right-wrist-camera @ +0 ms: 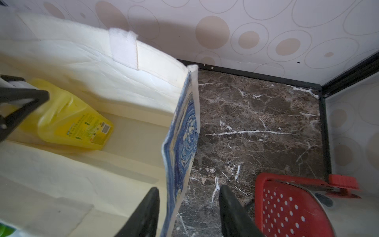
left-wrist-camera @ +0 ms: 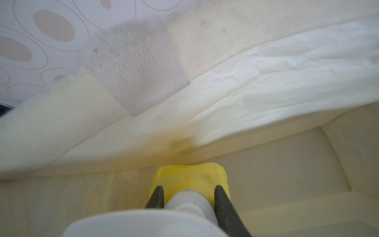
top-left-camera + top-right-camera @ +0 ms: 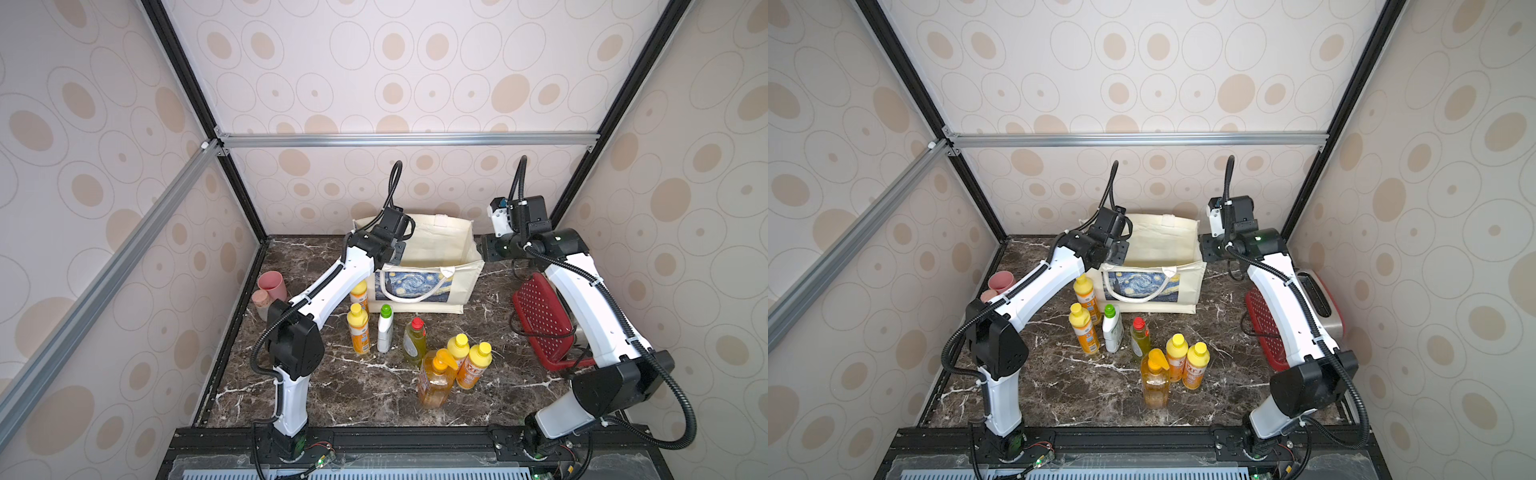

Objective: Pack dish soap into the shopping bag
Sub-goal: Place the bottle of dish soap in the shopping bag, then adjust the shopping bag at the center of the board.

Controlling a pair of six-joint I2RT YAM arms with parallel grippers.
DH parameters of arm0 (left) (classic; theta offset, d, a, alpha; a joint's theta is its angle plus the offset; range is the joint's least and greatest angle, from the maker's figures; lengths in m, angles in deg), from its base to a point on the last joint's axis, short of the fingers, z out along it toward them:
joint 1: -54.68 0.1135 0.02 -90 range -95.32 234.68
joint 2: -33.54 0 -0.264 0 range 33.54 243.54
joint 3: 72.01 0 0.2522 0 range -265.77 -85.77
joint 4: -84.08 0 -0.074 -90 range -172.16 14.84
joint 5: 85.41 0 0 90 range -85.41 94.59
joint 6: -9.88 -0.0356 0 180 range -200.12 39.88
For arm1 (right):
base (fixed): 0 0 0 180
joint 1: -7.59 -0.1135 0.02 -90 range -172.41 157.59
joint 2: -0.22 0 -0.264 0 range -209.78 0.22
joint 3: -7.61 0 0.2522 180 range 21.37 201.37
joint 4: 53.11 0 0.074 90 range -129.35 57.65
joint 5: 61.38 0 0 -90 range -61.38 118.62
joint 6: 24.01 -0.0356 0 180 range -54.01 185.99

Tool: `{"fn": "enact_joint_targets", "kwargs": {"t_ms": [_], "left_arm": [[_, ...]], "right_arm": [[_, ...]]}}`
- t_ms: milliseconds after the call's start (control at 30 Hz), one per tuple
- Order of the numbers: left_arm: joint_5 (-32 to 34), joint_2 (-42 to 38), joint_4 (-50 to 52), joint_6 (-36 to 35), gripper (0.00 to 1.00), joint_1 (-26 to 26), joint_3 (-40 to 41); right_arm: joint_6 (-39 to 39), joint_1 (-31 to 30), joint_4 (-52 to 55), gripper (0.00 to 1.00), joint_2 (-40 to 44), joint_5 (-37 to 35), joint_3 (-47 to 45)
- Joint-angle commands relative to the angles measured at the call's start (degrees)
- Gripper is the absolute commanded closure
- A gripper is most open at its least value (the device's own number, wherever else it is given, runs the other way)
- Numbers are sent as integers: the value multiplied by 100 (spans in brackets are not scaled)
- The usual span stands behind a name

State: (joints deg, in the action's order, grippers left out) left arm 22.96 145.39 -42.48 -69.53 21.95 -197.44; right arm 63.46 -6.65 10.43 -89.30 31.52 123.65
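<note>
While the left gripper (image 2: 188, 187) reaches down inside the shopping bag (image 3: 467, 286), its two fingers (image 2: 156, 197) are closed on the white pump neck of the yellow bottle (image 1: 75, 121). That bottle sits low in the bag near its back wall; I cannot tell whether its base rests on the floor. The right gripper (image 1: 189, 188) hangs at the end of the bag nearest the right arm, jaws apart, with one finger inside the printed side wall and one outside it. Seven more bottles stand upright on the marble table (image 3: 332, 386) in front of the bag. An orange yellow-capped pair (image 3: 358, 330) stands beside the left arm, with the white green-capped bottle (image 3: 385, 328) just beside them. Then come the greenish red-capped bottle (image 3: 414, 340), the clear orange pump bottle (image 3: 434, 378) and a second orange pair (image 3: 476, 365).
</note>
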Motion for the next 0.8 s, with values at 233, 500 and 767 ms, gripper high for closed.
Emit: {"fn": "enact_joint_targets", "kwargs": {"t_ms": [233, 500, 767], "left_arm": [[152, -417, -48, 149, 42, 56, -332], [-1180, -1396, 16, 410, 1, 56, -487], [-1287, -3094, -742, 856, 2, 835, 1261]], "right_arm": [[-196, 15, 177, 47, 185, 1073, 289], [-245, -453, 67, 40, 266, 1789, 538], [-104, -1438, 163, 41, -475, 1493, 1347]]}}
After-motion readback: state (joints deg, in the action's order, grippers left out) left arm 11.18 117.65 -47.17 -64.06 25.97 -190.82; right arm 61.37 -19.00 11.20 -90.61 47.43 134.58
